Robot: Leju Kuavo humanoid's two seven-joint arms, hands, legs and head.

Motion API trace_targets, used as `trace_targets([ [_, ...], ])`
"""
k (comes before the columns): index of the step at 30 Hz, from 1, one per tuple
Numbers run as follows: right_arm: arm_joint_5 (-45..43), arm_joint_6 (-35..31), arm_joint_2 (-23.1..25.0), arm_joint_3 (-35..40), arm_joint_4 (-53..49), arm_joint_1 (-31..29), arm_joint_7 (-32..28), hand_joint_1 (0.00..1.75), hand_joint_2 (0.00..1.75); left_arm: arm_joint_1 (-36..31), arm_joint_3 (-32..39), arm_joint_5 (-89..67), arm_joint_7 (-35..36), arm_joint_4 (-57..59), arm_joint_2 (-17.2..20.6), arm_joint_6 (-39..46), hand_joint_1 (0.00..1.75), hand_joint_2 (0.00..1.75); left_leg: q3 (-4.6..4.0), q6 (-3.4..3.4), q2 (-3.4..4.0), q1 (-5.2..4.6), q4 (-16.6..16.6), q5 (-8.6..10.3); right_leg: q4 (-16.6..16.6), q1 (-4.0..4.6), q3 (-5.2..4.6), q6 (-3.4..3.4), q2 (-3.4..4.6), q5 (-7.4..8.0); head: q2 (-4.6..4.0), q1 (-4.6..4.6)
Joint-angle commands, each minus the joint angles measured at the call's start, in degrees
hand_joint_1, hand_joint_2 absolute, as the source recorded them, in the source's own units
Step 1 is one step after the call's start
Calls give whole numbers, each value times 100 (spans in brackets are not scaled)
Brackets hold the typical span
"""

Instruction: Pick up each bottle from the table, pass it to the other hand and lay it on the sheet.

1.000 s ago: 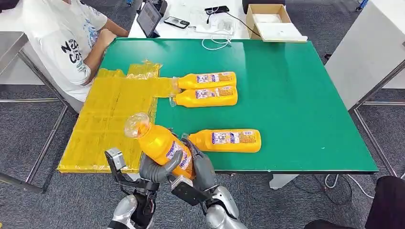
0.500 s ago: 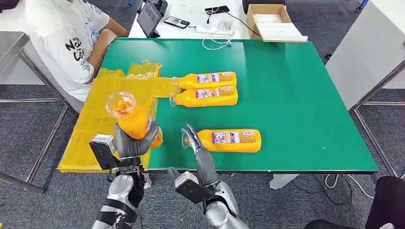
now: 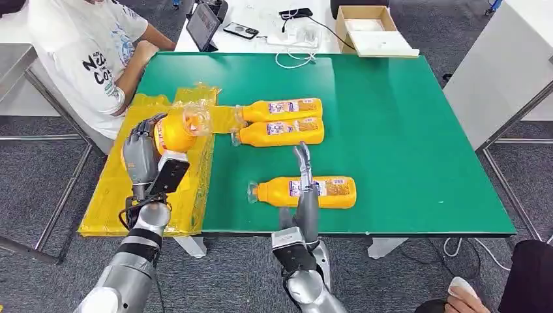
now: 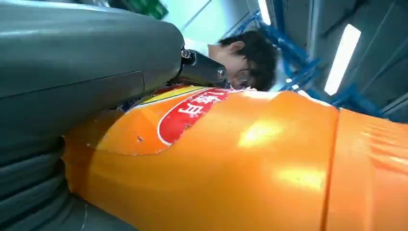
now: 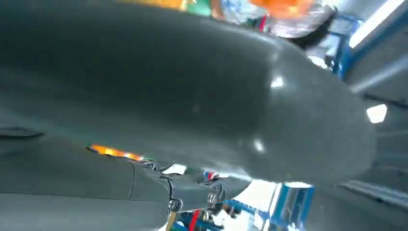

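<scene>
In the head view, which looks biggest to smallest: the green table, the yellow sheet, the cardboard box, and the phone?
1. Green table, by far the biggest.
2. Yellow sheet, covering the table's left end.
3. Cardboard box on the white table behind.
4. Phone, smallest.
The box and phone sit farther from the camera, so they may look smaller than they are.

Orange bottles [image 3: 297, 192] with red-and-white labels, a yellow sheet [image 3: 153, 186], a green table [image 3: 404, 130].

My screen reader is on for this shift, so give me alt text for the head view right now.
The left hand holds an orange bottle over the yellow sheet at the green table's left edge. The right hand reaches, empty, over a bottle lying near the front edge; two more bottles lie mid-table, and a seated person is at far left.
</scene>
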Motion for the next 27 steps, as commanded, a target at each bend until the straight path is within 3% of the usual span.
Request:
trace_targets([
  [1,-215,101,-206,-102,-173,-76,4,0,0,-743,1032,-2538,996,1770,523,20,175,175,29,3,12,-1,-8,-6,-7,2,25,-11,6,-4,0,2],
  [4,-215,101,-206,-102,-173,-76,4,0,0,-743,1032,-2538,996,1770,523,20,175,175,30,4,14,1,-3,-11,-4,5,28,-13,3,-9,0,2],
  [8,-185,314,-171,-82,52,-142,4,0,0,-868,568,-3792,1833,2428,858,20,175,175,33,5,9,1,-5,-10,-6,5,30,-14,-3,-11,0,2],
  [11,-194,363,-149,-87,106,-162,4,0,0,-1021,606,-3592,1734,2873,942,20,175,175,19,3,15,0,-3,-6,-4,3,15,-9,6,-4,0,2],
  [27,-194,363,-149,-87,106,-162,4,0,0,-1021,606,-3592,1734,2873,942,20,175,175,22,4,8,3,0,-10,-2,6,21,-14,-4,-10,0,2],
])
